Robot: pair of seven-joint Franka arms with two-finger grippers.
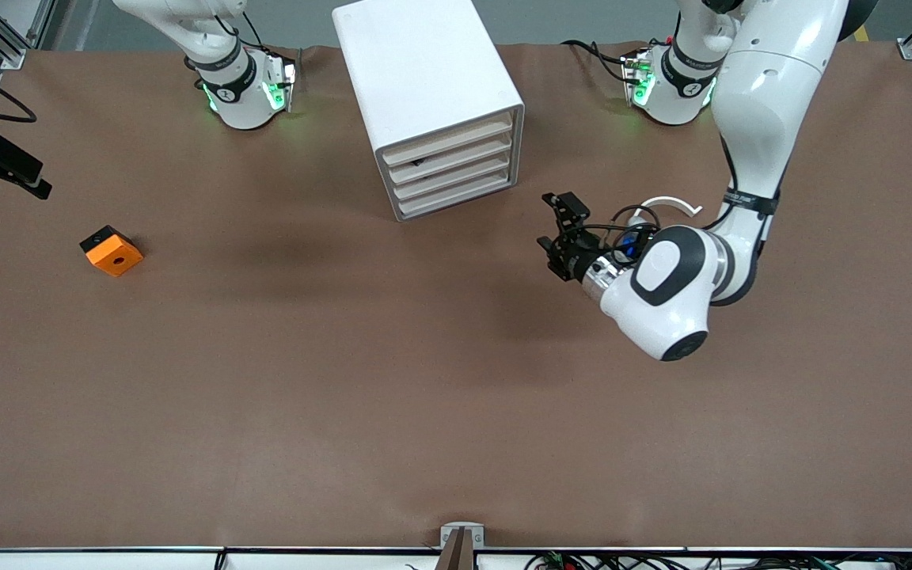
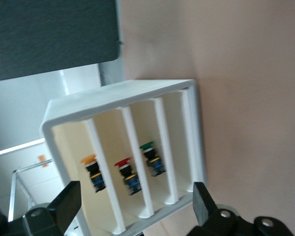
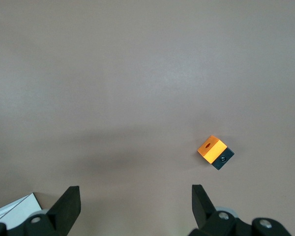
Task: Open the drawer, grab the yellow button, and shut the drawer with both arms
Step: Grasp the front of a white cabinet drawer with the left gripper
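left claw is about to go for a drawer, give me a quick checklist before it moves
1. Left claw open: ok, fingers spread wide.
2. Left claw empty: ok.
3. Left claw faces the cabinet front: ok, the wrist view looks straight into it.
4. Drawers shut: ok, none pulled out.
5. Orange-capped button located: ok, beside a red one and a green one.
6. Right claw open, out of the way: ok, it waits over bare table near the orange block.
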